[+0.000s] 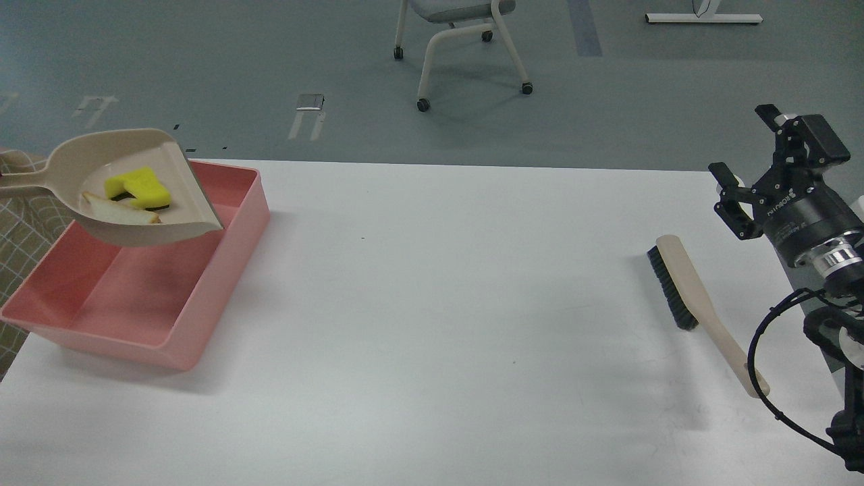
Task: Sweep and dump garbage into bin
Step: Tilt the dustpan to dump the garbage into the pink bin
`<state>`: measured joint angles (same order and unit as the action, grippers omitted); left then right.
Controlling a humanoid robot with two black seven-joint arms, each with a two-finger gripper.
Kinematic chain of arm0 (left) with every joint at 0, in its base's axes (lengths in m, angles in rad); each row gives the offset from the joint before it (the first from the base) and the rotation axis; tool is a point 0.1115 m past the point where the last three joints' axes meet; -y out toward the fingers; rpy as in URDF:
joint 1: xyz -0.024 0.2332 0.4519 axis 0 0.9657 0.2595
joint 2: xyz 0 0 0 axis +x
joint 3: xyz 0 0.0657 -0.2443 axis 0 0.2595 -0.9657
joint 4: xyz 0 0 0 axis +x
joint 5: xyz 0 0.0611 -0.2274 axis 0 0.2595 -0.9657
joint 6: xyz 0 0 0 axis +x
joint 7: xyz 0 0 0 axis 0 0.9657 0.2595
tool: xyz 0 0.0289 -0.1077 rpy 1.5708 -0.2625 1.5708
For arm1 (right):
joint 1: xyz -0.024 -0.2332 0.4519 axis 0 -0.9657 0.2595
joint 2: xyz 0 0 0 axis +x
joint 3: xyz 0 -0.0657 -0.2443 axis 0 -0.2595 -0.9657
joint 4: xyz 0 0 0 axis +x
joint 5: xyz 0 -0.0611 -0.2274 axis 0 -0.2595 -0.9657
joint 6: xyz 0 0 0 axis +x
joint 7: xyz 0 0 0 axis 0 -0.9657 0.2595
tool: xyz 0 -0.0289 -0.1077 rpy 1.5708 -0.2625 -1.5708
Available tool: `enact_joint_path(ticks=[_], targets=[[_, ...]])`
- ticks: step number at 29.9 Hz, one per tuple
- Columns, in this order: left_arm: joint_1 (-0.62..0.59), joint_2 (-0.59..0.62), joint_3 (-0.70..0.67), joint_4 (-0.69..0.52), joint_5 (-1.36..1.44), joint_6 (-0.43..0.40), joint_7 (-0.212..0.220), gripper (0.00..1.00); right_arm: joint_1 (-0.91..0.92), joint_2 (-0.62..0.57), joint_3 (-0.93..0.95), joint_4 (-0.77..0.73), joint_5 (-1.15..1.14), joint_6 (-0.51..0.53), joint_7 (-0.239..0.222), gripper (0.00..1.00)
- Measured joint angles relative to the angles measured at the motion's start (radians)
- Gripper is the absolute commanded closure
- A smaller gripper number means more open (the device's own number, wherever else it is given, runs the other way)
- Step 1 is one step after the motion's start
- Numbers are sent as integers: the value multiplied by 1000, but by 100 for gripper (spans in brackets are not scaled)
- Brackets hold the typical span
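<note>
The beige dustpan point(135, 229) hangs tilted above the far left part of the pink bin point(169, 324). Its handle runs off the left edge of the view. In the pan lie the yellow sponge chunk point(138, 187) with a dark edge and the off-white crust strip point(118, 212). My left gripper is out of view past the left edge. My right gripper point(752, 158) is at the right edge, raised above the table, open and empty. The bin's floor shows no scraps.
A beige brush point(695, 300) with black bristles lies on the white table point(439, 324) at the right, below my right gripper. A chair point(459, 40) stands on the floor beyond the table. A checked cloth point(20, 236) shows at the left edge.
</note>
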<state>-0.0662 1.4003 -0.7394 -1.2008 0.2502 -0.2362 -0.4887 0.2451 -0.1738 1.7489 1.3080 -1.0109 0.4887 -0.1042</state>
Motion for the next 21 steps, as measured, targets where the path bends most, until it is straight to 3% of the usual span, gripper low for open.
enact_joint_path(ticks=[11, 21], targets=[[-29, 128, -14, 12, 278, -103, 0, 79, 1, 5, 1, 6, 2, 0, 1, 1], [-236, 170, -14, 23, 645, -83, 0, 79, 0, 8, 1, 9, 30, 0, 1, 1]])
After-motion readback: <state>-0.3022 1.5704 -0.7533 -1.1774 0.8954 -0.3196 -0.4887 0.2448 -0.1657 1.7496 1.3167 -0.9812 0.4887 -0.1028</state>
